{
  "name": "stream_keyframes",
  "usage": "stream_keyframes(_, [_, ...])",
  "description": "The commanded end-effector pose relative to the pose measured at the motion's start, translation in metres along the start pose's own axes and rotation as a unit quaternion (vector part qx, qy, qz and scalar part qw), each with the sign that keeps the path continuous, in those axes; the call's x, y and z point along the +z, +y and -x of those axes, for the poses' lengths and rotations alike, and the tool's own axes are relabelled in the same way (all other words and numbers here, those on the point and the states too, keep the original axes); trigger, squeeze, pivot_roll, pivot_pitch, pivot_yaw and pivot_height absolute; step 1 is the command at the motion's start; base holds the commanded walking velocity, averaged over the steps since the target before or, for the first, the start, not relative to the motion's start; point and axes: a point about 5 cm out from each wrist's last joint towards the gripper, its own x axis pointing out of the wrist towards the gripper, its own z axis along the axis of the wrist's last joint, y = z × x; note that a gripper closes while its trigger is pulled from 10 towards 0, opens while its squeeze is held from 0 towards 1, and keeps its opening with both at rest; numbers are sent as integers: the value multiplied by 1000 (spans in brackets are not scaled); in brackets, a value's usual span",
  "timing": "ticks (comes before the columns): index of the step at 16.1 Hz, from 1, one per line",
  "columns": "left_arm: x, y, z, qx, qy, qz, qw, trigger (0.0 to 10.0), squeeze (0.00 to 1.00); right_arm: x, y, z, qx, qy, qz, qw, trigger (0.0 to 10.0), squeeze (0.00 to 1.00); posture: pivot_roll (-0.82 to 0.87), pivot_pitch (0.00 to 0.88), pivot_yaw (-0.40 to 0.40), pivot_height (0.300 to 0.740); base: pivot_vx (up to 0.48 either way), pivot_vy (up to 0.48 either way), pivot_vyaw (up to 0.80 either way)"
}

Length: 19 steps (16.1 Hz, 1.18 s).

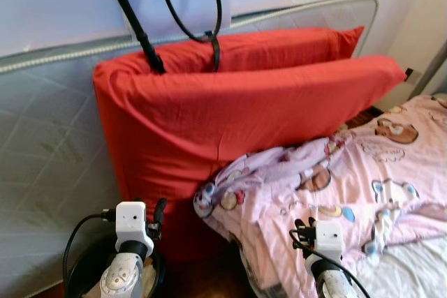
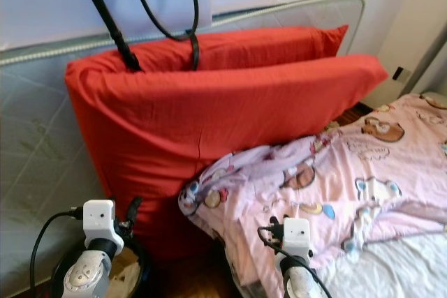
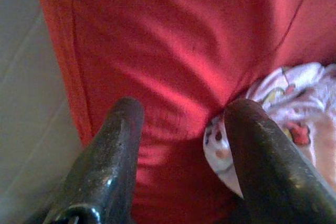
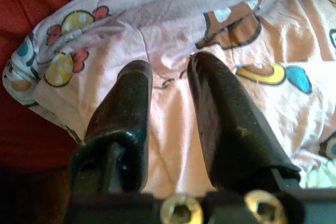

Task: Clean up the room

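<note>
Both my tools spread, empty: right tool (image 4: 168,108) aimed at rumpled pink blanket (image 1: 335,186), left tool (image 3: 184,156) facing red pillows (image 1: 230,116).

Two black fingers of the left gripper (image 3: 181,129) stand apart with nothing between them, pointing at a red cushion (image 3: 173,51). A bunched corner of pink cartoon-print blanket (image 3: 283,114) lies against the cushion beside one finger. Grey quilted mattress (image 3: 26,87) borders the cushion's other edge.

Head cameras look down on red pillows (image 1: 244,109) and pink blanket (image 1: 335,186); wrist cameras sit close, sharing both.
</note>
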Motion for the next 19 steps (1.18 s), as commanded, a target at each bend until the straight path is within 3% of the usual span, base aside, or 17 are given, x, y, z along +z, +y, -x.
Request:
stream_keyframes(1, [3,2,0,0,-3,1,1000,10000,0,-2,1,-2,2,16,1,1000,10000,0,24,0,-32,661,0,0,0])
stream_keyframes(4, [3,2,1,3,0,4,1000,10000,0,-3,5,-1,14,18,-2,1000,10000,0,28,0,-33,641,0,0,0])
stream_keyframes(19, [2,8,1,11,11,8,1000,10000,0,-12,16,-2,47,55,9,997,10000,0,49,0,-36,641,16,0,30])
